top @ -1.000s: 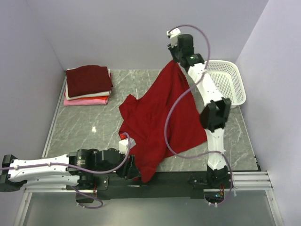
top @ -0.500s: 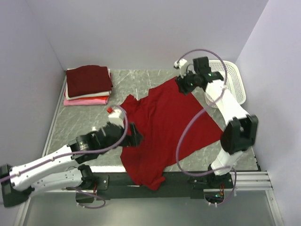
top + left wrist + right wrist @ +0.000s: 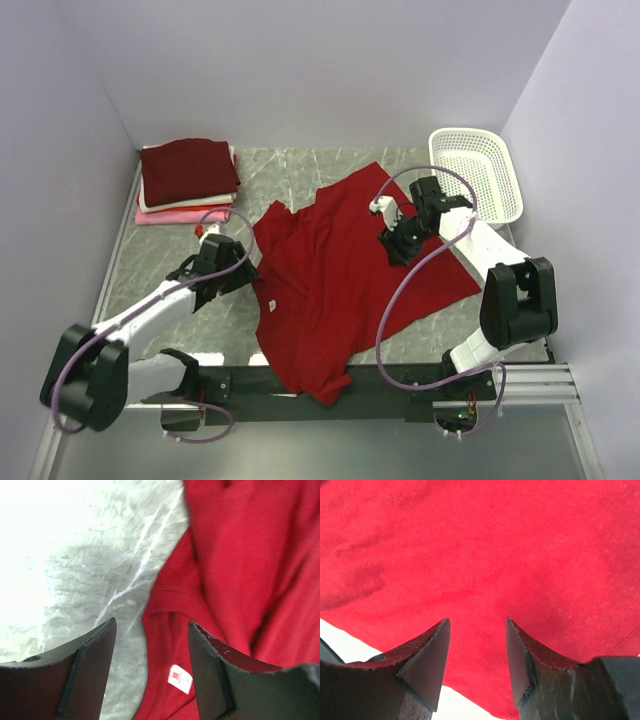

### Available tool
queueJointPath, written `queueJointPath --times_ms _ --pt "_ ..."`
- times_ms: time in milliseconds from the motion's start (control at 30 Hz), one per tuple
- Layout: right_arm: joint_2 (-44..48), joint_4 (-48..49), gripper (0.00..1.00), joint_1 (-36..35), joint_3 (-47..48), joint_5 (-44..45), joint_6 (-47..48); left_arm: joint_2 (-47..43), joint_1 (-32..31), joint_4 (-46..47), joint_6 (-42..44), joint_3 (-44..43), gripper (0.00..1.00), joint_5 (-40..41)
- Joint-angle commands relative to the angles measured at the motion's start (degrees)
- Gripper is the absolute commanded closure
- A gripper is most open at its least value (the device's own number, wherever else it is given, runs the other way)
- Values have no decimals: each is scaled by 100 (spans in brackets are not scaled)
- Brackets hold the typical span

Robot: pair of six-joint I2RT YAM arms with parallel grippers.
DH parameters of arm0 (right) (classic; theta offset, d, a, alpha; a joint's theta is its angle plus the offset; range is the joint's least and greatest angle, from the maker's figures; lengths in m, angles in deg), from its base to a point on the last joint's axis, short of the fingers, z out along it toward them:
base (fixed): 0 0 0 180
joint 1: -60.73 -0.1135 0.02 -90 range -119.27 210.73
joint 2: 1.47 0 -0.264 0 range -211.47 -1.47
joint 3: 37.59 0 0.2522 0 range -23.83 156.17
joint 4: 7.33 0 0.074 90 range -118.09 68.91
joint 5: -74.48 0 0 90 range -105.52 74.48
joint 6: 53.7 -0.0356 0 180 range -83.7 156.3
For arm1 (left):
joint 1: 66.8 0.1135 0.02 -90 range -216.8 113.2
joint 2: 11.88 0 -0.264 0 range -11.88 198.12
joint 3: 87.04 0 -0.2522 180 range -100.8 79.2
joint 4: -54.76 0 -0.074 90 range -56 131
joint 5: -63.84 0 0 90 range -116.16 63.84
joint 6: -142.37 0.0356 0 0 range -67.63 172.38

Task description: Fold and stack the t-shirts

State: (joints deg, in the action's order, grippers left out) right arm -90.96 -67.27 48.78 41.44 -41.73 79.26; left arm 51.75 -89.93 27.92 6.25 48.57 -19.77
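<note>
Here both arms stretch low; left end effector [image 3: 151, 622] and right end effector [image 3: 477, 622] gape empty over the red t-shirt [image 3: 330, 275].

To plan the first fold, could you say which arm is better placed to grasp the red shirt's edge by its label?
Probably left: the left claw hovers open at the red t-shirt's labelled edge; the right claw is over mid-cloth.
</note>
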Motion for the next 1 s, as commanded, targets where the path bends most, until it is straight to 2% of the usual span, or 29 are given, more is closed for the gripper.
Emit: queueJointPath --times_ms 0,133,333,433,467,533,567,667,700,767,800,867,967 --pt "-42 231 45 34 29 -129 29 403 99 649 139 -92 36 -446" --pt "-279 258 48 43 134 -173 -112 1071 142 640 358 -390 37 -490" --pt "-367 249 48 43 126 -156 -112 1766 160 596 499 -628 48 -771" --pt "-358 232 48 34 117 -130 -104 1986 169 684 509 -628 69 -806" --pt "-358 249 48 43 117 -112 -104 1995 178 675 491 -619 90 -815" --pt "-341 267 48 43 100 -33 -104 1811 213 632 343 -515 99 -754" --pt "-315 293 48 34 82 72 -112 1645 239 510 254 -444 99 -675" --pt "-253 381 48 78 38 379 -139 285 432 -147 -447 -23 99 -44" --pt "-253 398 48 148 38 433 -147 -676 520 -316 -885 100 100 80" --pt "-262 407 48 210 55 503 -165 -1639 564 -676 -1248 408 99 292" --pt "-279 399 48 280 108 556 -156 -2418 573 -1174 -1615 470 100 388" --pt "-349 355 48 350 143 565 -156 -3230 591 -1625 -1855 523 100 503" --pt "-463 346 48 395 231 618 -200 -3533 600 -2039 -2092 453 99 442"
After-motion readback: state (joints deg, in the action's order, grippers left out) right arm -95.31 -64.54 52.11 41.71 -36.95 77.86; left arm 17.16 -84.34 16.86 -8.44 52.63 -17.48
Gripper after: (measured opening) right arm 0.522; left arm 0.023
